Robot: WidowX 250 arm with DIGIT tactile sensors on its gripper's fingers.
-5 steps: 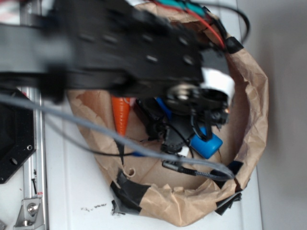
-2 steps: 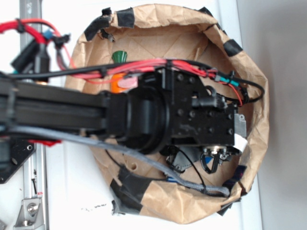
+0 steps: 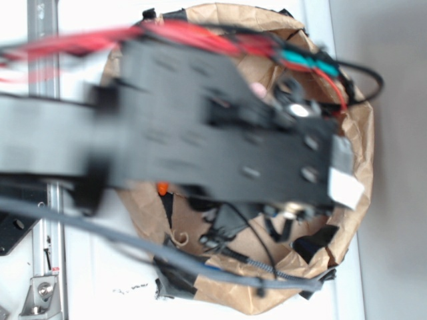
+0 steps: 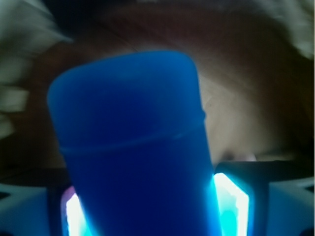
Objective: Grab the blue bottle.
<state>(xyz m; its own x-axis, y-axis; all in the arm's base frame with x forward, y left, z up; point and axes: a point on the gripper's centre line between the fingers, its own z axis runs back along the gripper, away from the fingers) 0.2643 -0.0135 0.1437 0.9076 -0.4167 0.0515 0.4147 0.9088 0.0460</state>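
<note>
Arm's swung up across the paper bag (image 3: pixel 357 143); end effector (image 4: pixel 147 216) clamps the blue bottle (image 4: pixel 133 147) between its pads, lifting

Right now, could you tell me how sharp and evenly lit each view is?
Exterior view: the arm is smeared by motion blur, the paper bag sharper. Wrist view: the blue bottle fills the frame, soft-focused, with bright glare either side of it low down.
</note>
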